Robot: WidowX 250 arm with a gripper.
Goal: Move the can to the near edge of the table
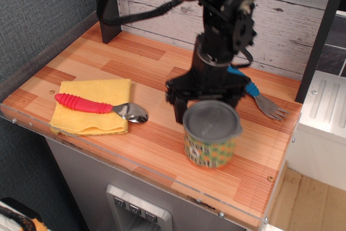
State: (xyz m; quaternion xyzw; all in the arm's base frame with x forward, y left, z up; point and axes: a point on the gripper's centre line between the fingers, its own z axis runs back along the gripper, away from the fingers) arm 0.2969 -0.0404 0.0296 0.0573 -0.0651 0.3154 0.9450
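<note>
The can has a grey tabbed lid and a green-orange dotted label. It stands on the wood-plank table at the right, close to the near edge with its clear acrylic rim. My black gripper reaches down from behind. Its fingers are open behind the can and push it without gripping it. The right finger is mostly hidden behind the lid. The can looks slightly blurred.
A yellow cloth lies at the near left with a red-handled spoon on it. A blue-handled fork lies behind the can at the right. A black post stands at the back left. A white slatted unit is to the right.
</note>
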